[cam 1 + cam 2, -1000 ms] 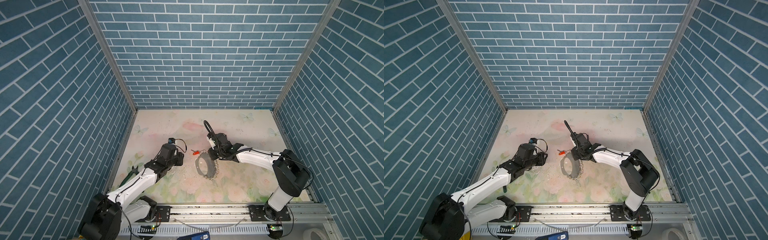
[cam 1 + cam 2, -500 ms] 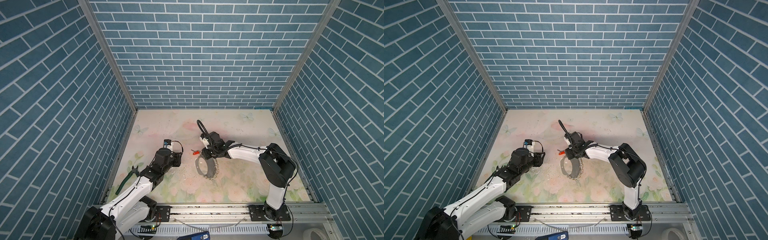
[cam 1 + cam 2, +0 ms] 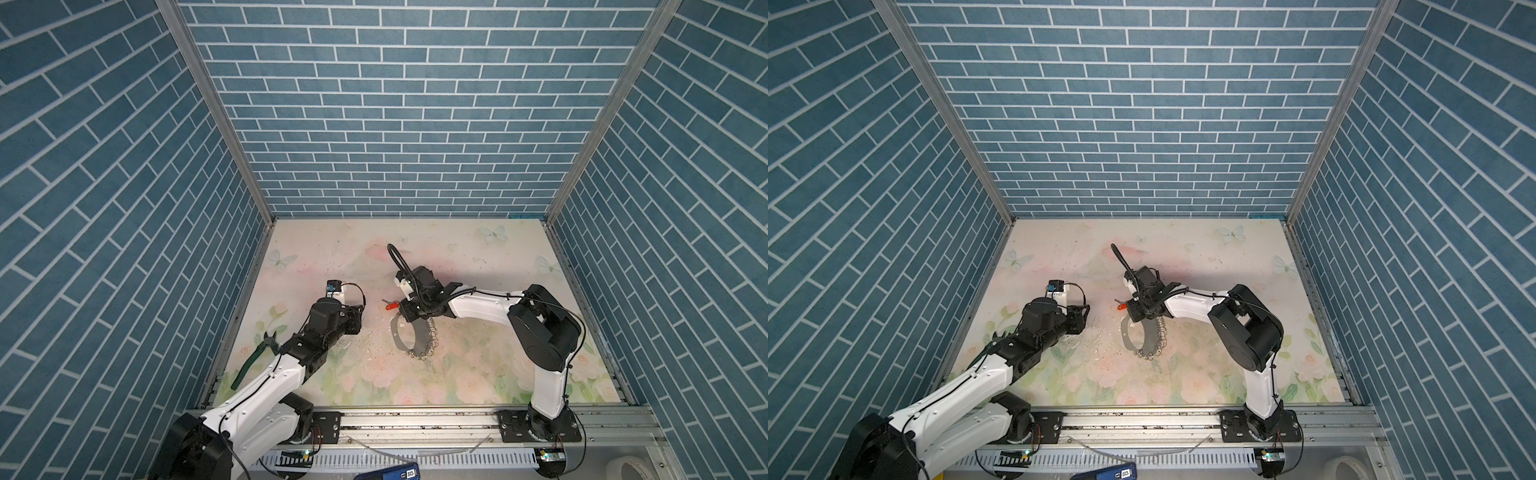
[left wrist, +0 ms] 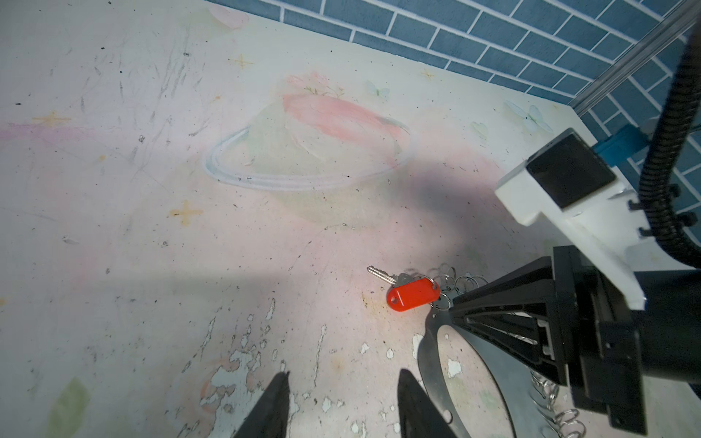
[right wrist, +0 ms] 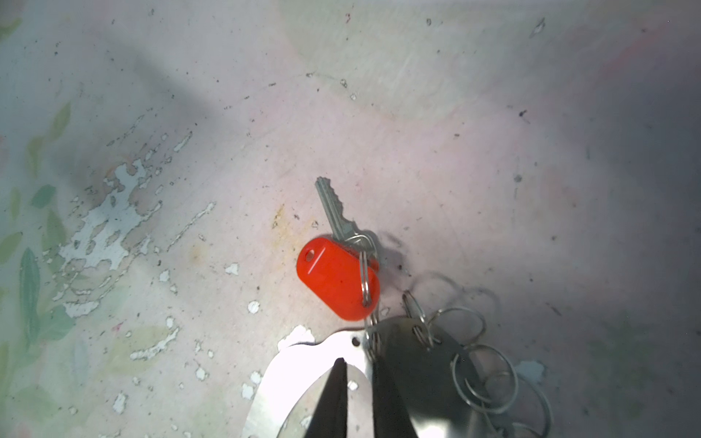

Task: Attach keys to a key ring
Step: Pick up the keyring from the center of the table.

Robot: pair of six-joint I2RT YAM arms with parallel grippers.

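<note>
Top views bright, sharp; wrist views shadowed (key ring (image 5: 299,366) glares).

Blue brick-patterned walls with pale joints close the space on three sides in both top views: the back wall (image 3: 395,104) at 12 o'clock, the left side wall (image 3: 104,208) at 9 o'clock and the right side wall (image 3: 685,208) at 3 o'clock. Bare metal posts (image 3: 216,112) run up the two back corners. The counter (image 3: 478,374) carries a faded pastel print of pink flowers, green leaves and pale butterflies (image 3: 494,233). Its surface is scratched and speckled, and the left wrist view shows white flaked patches (image 4: 235,360) in the print. A metal rail (image 3: 415,424) edges the counter at 6 o'clock. The light is even and the shadows are soft.
</note>
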